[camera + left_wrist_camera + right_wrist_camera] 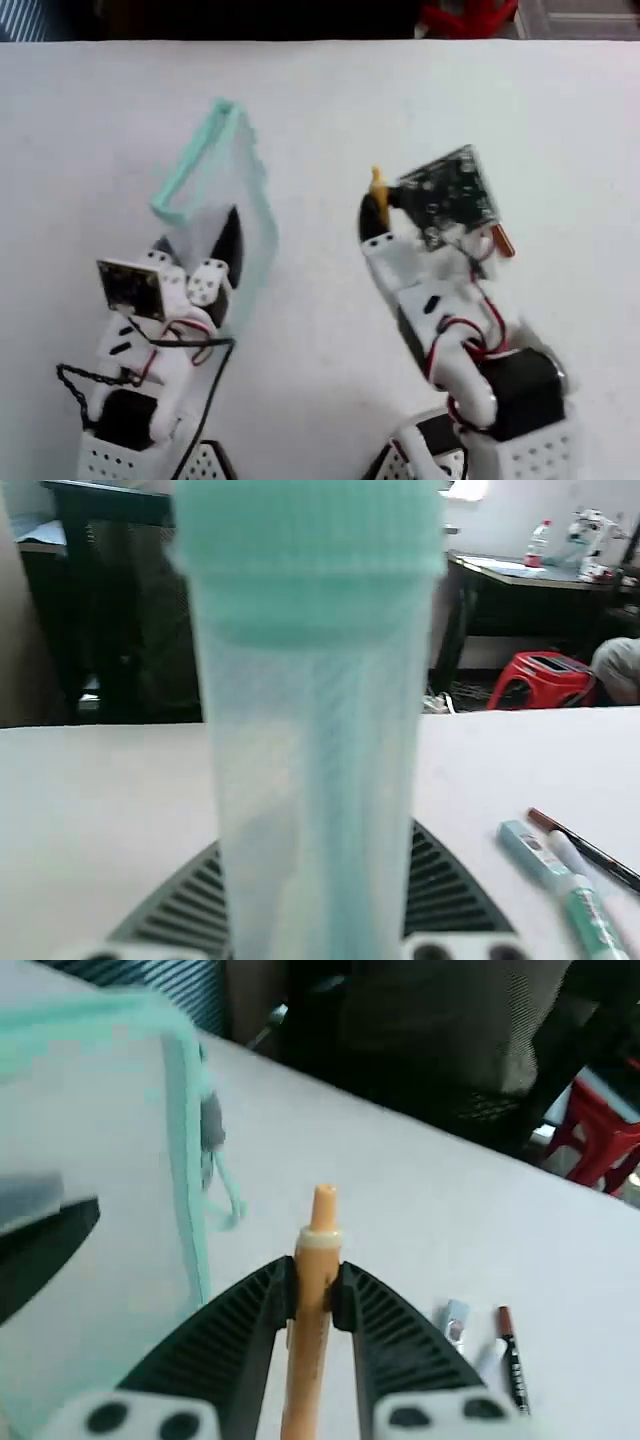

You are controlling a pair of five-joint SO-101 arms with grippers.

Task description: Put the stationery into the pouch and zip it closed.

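The translucent teal pouch (222,170) stands raised off the table, its lower end pinched in my left gripper (225,240), which is shut on it. In the left wrist view the pouch (310,680) rises straight up from between the jaws. My right gripper (312,1278) is shut on an orange pen (318,1250) that points toward the table's far edge. In the high view this gripper (372,212) sits just right of the pouch with the pen tip (377,183) sticking out. A teal pen (560,880) and a brown pencil (590,848) lie on the table.
The brown pencil (510,1355) and a small silver-capped piece (455,1320) lie on the white table (520,110) beyond my right gripper. A grey zipper pull with a cord (212,1132) hangs at the pouch's edge. The table's far edge borders a dark room with a red stool (540,680).
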